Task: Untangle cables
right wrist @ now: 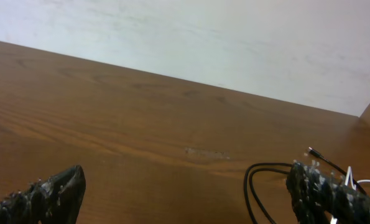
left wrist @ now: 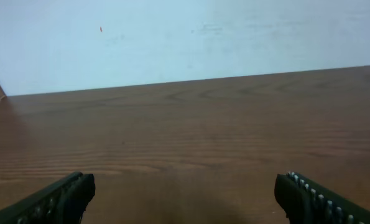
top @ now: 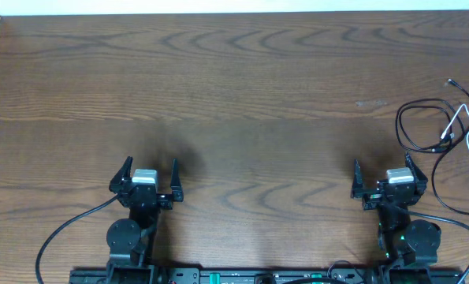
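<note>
The black cable (top: 411, 112) lies in loops at the table's right edge, tangled with the shorter white cable (top: 459, 120); both run out of the overhead view on the right. In the right wrist view the black cable's loops (right wrist: 254, 180) show just left of the right finger, with a thin plug end (right wrist: 315, 152) and a bit of white cable (right wrist: 359, 182) beyond. My right gripper (top: 384, 170) (right wrist: 185, 190) is open and empty, near and left of the cables. My left gripper (top: 150, 171) (left wrist: 185, 196) is open and empty at the front left, far from the cables.
The wooden table (top: 234, 87) reaches a pale wall at the back. Thick black arm cables (top: 61, 233) trail from both grippers to the front edge. A faint scuff mark (top: 370, 102) lies left of the cables.
</note>
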Controlling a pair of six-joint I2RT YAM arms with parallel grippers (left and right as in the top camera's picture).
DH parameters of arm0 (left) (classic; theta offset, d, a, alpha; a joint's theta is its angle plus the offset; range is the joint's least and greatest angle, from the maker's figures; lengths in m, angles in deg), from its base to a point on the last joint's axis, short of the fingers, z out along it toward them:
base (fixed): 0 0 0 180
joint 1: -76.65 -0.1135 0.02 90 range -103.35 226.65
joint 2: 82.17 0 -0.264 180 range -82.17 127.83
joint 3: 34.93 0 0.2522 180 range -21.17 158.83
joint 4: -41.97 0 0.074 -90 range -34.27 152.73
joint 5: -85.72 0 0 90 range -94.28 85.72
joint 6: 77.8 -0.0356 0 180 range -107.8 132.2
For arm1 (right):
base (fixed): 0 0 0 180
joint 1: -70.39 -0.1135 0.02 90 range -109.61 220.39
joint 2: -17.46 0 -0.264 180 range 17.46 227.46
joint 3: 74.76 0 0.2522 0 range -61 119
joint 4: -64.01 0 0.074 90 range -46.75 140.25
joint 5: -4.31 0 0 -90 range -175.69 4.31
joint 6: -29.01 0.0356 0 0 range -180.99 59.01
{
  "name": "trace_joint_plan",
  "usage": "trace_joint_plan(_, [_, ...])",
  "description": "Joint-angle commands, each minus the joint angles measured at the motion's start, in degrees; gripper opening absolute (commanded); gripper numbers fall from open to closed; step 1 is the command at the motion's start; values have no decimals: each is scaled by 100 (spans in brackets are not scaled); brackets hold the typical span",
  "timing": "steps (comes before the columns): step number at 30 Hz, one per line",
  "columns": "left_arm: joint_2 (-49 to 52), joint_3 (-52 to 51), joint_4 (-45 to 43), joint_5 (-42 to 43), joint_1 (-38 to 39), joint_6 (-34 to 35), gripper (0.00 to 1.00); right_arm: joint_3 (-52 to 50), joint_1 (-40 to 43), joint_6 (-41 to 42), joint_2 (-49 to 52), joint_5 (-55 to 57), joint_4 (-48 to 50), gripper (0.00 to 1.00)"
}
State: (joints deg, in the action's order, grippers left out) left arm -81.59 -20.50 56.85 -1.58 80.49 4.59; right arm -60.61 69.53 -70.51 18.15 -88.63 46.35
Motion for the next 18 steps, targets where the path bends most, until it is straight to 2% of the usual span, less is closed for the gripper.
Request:
trace_joint_plan(1, [-50,-46,295,-81,-35,-179,98,-7,44,-39,-37,-2,-24,99])
trace_joint_plan(18, [-50,-46,291,-79,-35,-7,98,-7,44,-39,-37,-2,-24,99])
